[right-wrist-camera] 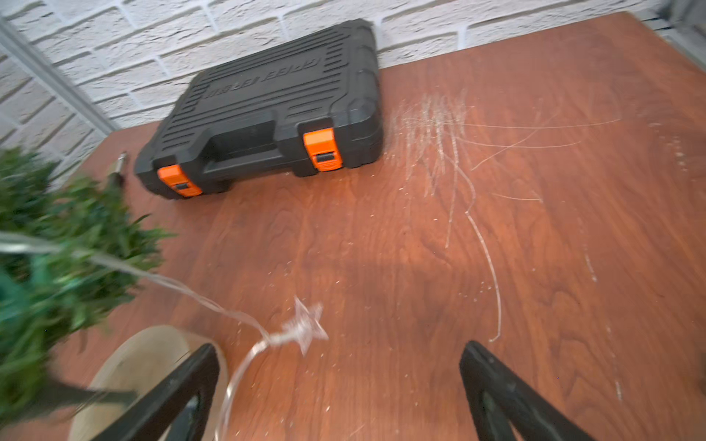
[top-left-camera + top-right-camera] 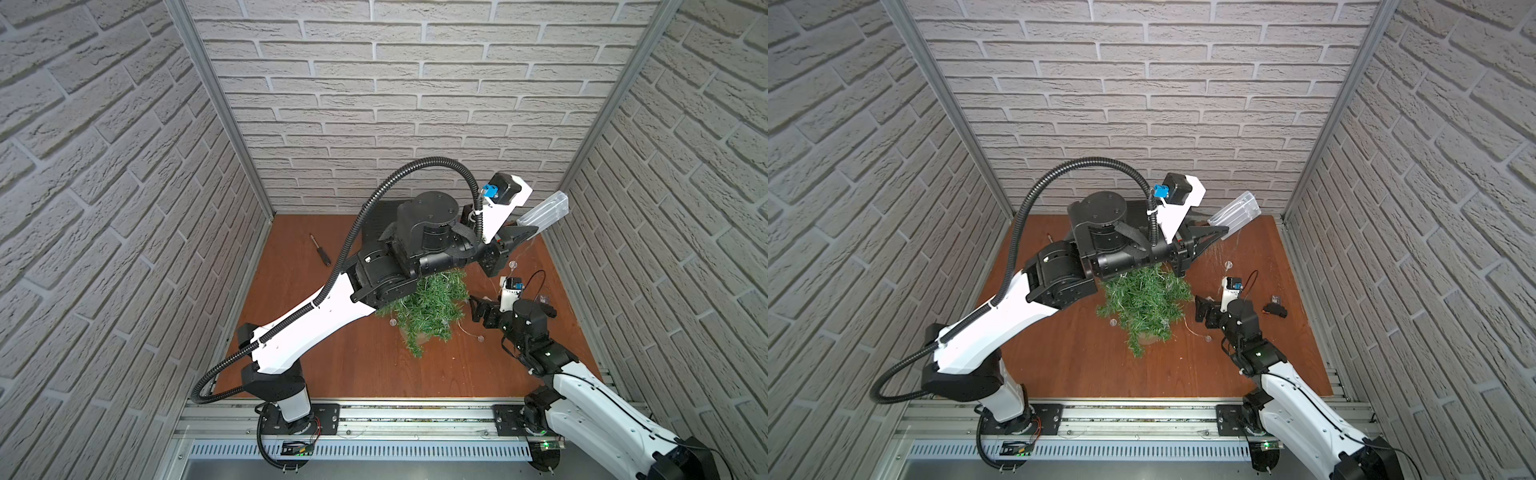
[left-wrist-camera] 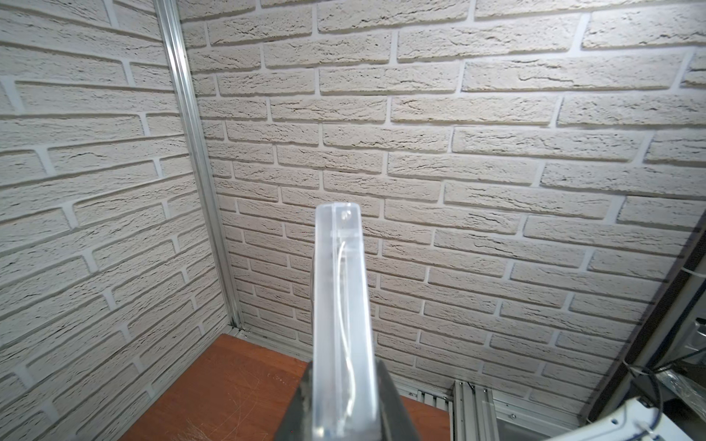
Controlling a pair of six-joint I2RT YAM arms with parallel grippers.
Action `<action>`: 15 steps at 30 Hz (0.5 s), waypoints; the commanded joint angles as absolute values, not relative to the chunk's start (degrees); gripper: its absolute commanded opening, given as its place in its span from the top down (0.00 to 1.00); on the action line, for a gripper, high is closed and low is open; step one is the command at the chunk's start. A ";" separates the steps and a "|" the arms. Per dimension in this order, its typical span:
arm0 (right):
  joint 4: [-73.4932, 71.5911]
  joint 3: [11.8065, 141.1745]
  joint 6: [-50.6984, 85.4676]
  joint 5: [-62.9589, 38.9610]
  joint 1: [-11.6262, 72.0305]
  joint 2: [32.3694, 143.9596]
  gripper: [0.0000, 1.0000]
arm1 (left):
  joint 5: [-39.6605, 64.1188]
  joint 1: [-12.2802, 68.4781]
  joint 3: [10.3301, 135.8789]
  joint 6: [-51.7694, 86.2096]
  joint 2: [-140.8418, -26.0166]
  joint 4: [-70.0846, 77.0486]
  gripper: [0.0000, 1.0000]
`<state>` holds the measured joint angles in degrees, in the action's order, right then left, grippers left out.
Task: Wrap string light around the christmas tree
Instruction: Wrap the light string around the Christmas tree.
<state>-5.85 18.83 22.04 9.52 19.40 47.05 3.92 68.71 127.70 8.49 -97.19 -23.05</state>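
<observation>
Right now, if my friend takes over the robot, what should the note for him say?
Left gripper: shut on the clear battery box, held high above the table's far side.
Right gripper: open and low beside the christmas tree, gripping nothing. The string light runs between its open jaws.
Done: some wire already lies across the branches; I cannot tell how many turns.
Left: wind the loose wire around the tree, then probably set the battery box down.
</observation>
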 commanded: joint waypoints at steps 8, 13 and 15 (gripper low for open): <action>-4.39 34.14 25.60 25.28 17.95 61.62 0.77 | 0.21 71.11 127.36 4.78 -93.93 -23.40 1.00; 1.48 46.02 25.97 25.70 14.08 64.15 0.97 | -2.49 71.27 118.88 4.45 -87.64 -18.57 1.00; 3.48 50.60 24.64 23.24 13.08 64.23 0.97 | -3.51 71.51 115.85 4.04 -85.03 -17.86 1.00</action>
<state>0.86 46.54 25.43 23.42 14.31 64.49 -0.91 71.09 118.02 5.32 -89.69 -23.59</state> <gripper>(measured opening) 0.042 0.220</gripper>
